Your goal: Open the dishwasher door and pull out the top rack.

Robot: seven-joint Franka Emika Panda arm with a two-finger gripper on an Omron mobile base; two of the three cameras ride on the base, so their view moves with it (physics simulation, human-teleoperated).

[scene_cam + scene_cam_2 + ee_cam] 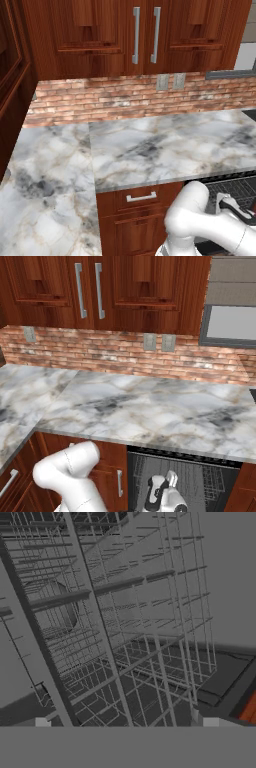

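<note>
The white arm is reaching down below the marble counter, with its hand sitting right in front of the dishwasher opening under the counter edge. Seen from the hand camera, the top rack is spreading across the picture as a grey wire grid of thin crossed rods, tilted by the roll of the hand, inside the grey cavity. The gripper is standing with its jaws spread wide, its two finger tips peeking up at the bottom with nothing between them. To the left of the opening in the right base view, a reddish-brown drawer front is showing beside the arm. I cannot make out the dishwasher door panel itself.
</note>
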